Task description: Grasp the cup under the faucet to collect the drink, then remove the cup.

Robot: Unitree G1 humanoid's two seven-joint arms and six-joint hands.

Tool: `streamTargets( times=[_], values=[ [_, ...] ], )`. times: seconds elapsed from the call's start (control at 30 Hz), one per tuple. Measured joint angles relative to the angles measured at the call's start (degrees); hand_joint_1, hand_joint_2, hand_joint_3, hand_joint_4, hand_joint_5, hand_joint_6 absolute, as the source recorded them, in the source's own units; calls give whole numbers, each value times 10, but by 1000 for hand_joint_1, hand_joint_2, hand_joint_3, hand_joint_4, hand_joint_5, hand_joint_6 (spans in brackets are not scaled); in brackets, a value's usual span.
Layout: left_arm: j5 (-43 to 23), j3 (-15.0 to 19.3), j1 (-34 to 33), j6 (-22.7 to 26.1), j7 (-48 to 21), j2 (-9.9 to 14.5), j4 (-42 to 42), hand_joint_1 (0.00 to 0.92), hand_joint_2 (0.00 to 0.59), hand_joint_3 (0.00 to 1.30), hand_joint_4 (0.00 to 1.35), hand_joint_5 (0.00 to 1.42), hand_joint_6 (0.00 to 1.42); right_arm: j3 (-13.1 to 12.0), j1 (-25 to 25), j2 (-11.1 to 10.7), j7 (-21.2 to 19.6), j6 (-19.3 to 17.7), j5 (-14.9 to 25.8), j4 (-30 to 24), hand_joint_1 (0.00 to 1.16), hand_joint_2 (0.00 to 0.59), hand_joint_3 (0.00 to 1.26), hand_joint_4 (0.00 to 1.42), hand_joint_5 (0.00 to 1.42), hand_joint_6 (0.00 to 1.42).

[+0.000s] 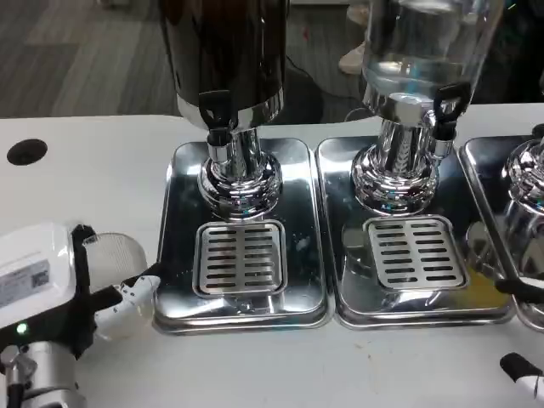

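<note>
White worktop (85,170) up front, and your cup (115,259) sits at its left, just off the left drip tray (242,229), well short of the dark dispenser's faucet (218,136). Your left hand (93,293) is wrapped around that clear cup, fingers touching the tray edge. Right hand (523,374) barely peeks in at the bottom right corner, can't tell its state.

**Cup parked off the tray, faucet up top**

The cup (115,259) is clear, ribbed plastic, pretty see-through, and I can't tell if anything's in it. It sits tilted toward the camera near the table's left edge, just beside the left drip tray's front-left corner. The faucet (216,119) is a small black tap on the dark dispenser, hanging above that tray's slotted grate.
</note>
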Motion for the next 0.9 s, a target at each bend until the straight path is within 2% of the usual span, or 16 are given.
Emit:
streamTargets(
  times=[0.23,0.57,0.9],
  values=[
    [-4,-1,12,-3,4,0,-15,282,109,445,532,755,949,1,-1,0,0,0,0,1,639,255,272,211,193,102],
    [-4,3,24,-14,5,0,-82,280,108,450,541,756,966,3,-3,0,0,0,-2,1,640,256,272,211,193,99],
    [-4,3,28,-26,5,-1,-103,277,101,454,542,763,969,6,-3,0,0,0,-2,1,640,256,272,211,193,99]
  ],
)
